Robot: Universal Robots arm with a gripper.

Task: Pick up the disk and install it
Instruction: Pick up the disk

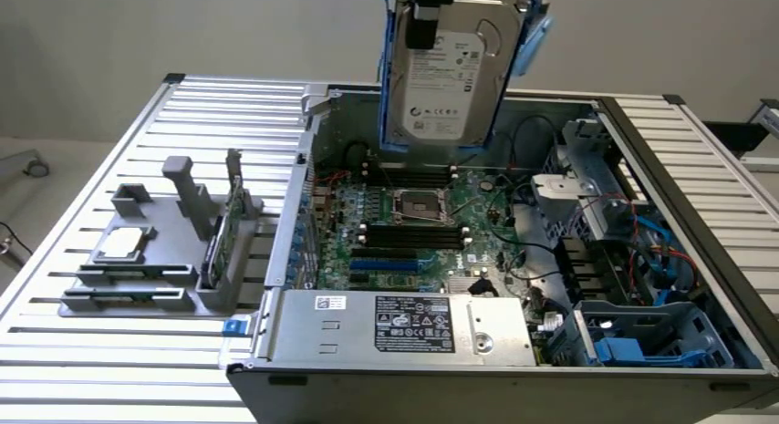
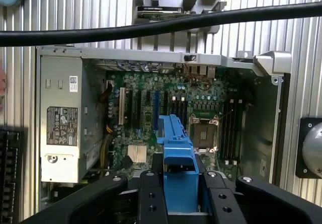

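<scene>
Disk (image 1: 444, 77) held high over open computer case (image 1: 487, 397)
Gripper (image 2: 181, 183) part-closed, clamped on disk's end — hung upright to clear case walls.

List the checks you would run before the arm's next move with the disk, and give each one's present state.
1. Grip on the disk: ok, the gripper clamps its blue carrier.
2. Disk clear of the computer case: ok, it hangs above it.
3. Case open: ok, the motherboard is exposed.
4. Drive bay free: cannot tell, blue parts sit in it.
5. Cables beside the bay out of the way: cannot tell.
</scene>
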